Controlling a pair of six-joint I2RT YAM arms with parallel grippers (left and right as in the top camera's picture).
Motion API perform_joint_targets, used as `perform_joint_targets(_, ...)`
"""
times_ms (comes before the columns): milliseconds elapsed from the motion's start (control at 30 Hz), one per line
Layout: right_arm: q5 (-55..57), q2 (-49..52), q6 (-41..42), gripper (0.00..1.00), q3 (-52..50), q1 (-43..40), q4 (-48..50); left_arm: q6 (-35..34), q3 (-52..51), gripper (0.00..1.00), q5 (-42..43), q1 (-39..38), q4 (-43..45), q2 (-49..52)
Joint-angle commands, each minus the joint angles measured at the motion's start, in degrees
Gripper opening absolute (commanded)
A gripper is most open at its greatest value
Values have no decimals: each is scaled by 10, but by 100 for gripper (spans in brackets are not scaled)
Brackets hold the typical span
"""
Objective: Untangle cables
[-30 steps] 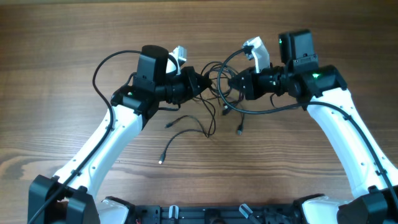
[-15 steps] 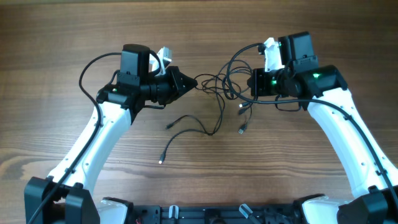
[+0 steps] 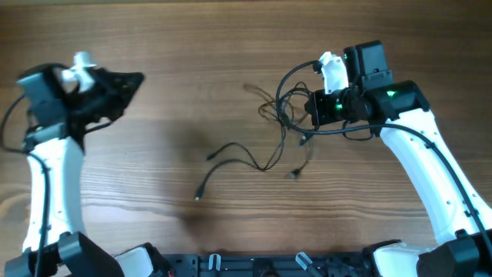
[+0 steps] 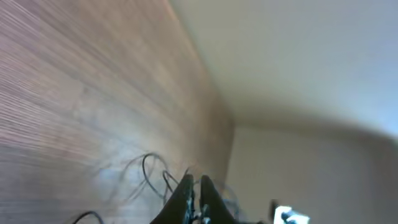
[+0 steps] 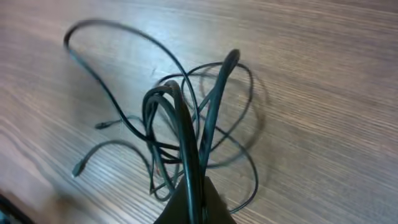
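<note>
My left arm stands far out at 9 o'clock, its left fingers [image 3: 127,83] pressed together and pointing toward 3 o'clock, well apart from the cables [image 3: 278,104]. My right arm bends in from 4 o'clock, right fingers [image 3: 310,108] clamped on the looped bundle near 2 o'clock. Loose plug ends trail across the counter [image 3: 192,46] toward 6 o'clock.

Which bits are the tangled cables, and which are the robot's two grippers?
cables [image 5: 184,124]: right wrist view, thick strand in the bundle's middle.
right gripper [image 5: 193,190]: right wrist view, between its fingertips, shut on the cables.
left gripper [image 4: 195,183]: left wrist view, between its shut fingertips.
</note>
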Motion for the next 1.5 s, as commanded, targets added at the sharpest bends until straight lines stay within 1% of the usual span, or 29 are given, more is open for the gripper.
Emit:
perform_joint_targets(0,-34,-1,-29,4,3,-1,1,-35,2,7,76,65,4,-13)
perform_joint_targets(33,-52,-1,-43,4,3,-1,1,-34,2,8,94,72,-4,-13)
perform_joint_targets(67,-77,-1,-57,4,3,-1,1,-30,2,14,105,67,-16,-13)
perform_joint_targets(100,-100,-1,-57,4,3,-1,6,-16,2,30,107,50,-33,-13)
perform_joint_targets(133,-114,-1,-56,4,3,-1,11,9,2,38,106,21,-51,-13)
perform_joint_targets(167,-122,-1,-53,4,3,-1,17,31,2,43,106,-9,-61,-13)
perform_joint_targets(200,-122,-1,-37,4,3,-1,25,47,2,44,103,-39,-65,-13)
perform_joint_targets(233,-123,-1,-20,4,3,-1,33,63,2,46,82,-89,-65,-13)
perform_joint_targets(300,-141,-1,-20,4,3,-1,38,73,2,49,6,-173,-65,-13)
perform_joint_targets(367,-143,-1,-20,4,3,-1,37,73,2,50,-89,-265,-61,-12)
perform_joint_targets(400,-143,-1,-20,4,3,-1,37,73,2,51,-119,-298,-55,-10)
perform_joint_targets(533,-159,-1,-21,4,3,-1,37,72,2,49,-242,-393,-24,-2)
perform_joint_targets(633,-184,-1,-26,4,3,-1,38,64,2,48,-273,-439,21,16)
perform_joint_targets(733,-189,-1,-26,4,3,-1,35,55,2,47,-300,-456,49,33)
perform_joint_targets(800,-198,-1,-26,4,3,-1,37,55,2,45,-299,-457,62,40)
perform_joint_targets(867,-198,-1,-26,4,3,-1,38,55,2,39,-299,-461,65,52)
perform_joint_targets(933,-198,-1,-26,4,3,-1,38,55,2,8,-299,-461,64,58)
perform_joint_targets(967,-195,-1,-25,4,3,-1,38,55,2,4,-299,-461,63,58)
perform_joint_targets(1000,-182,-1,-23,4,3,-1,37,56,2,4,-299,-457,63,55)
perform_joint_targets(1067,-119,-1,-2,4,3,-1,30,55,2,4,-228,-420,61,37)
perform_joint_targets(1133,-83,-1,0,4,3,-1,14,38,2,4,-107,-357,59,22)
perform_joint_targets(1167,-69,-1,0,4,3,-1,7,38,2,4,-25,-308,57,20)
perform_joint_targets(1200,-50,-1,0,4,3,-1,2,39,2,4,31,-259,55,21)
perform_joint_targets(1233,-29,-1,5,4,3,-1,-5,41,2,4,51,-202,47,21)
perform_joint_targets(1300,-24,-1,5,4,3,-1,-9,37,2,4,53,-102,45,21)
perform_joint_targets(1333,-24,-1,5,4,3,-1,-10,25,2,4,53,-66,48,21)
perform_joint_targets(1367,-24,-1,5,4,3,-1,-12,10,2,4,55,-35,52,21)
perform_joint_targets(1433,-24,-1,4,4,3,-1,-12,-14,2,13,55,2,52,21)
perform_joint_targets(1467,-24,-1,4,4,3,-1,-12,-23,2,13,57,9,52,21)
